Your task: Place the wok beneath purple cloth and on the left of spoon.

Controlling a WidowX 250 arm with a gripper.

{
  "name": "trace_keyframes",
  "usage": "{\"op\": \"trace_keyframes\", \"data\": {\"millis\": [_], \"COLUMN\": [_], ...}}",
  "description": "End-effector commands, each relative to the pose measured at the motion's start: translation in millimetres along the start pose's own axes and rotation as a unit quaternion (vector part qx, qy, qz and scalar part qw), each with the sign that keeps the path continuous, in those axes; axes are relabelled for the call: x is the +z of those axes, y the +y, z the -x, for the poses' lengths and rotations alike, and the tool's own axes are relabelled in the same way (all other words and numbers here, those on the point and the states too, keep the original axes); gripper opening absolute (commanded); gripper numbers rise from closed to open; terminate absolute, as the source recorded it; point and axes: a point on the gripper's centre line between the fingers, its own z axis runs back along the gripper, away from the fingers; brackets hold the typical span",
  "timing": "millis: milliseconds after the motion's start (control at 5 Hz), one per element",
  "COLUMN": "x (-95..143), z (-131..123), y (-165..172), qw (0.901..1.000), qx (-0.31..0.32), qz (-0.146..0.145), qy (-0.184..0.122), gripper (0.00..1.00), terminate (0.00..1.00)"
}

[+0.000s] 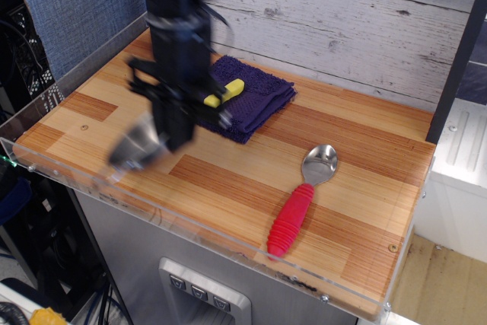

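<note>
Half done: wok point(138, 148) is off the bench point(350, 211), blurred, gripped by the claw point(176, 136).
Left: lower it below purple cloth point(245, 100), left of spoon point(303, 199).

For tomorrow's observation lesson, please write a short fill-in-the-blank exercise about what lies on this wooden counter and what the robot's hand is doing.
1. The small yellow block lies on the purple ____.
2. The spoon has a ribbed handle coloured ____.
3. The hand carries the blurred steel ____ above the wooden counter.
4. The spoon's metal bowl points toward the plank ____ behind the counter.

Missing words: cloth; red; wok; wall
</note>
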Motion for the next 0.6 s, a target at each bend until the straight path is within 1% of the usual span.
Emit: {"op": "trace_keyframes", "data": {"millis": [0, 200, 400], "x": [-8, -14, -25], "z": [-5, -8, -9], "y": [-46, -59, -58], "qw": [0.9974, 0.9965, 0.9968], "qx": [-0.064, -0.076, -0.069], "qz": [-0.031, -0.035, -0.035], "qy": [0.0, 0.008, 0.02], "gripper": [0.0, 0.0, 0.0], "terminate": [0.0, 0.0, 0.0]}}
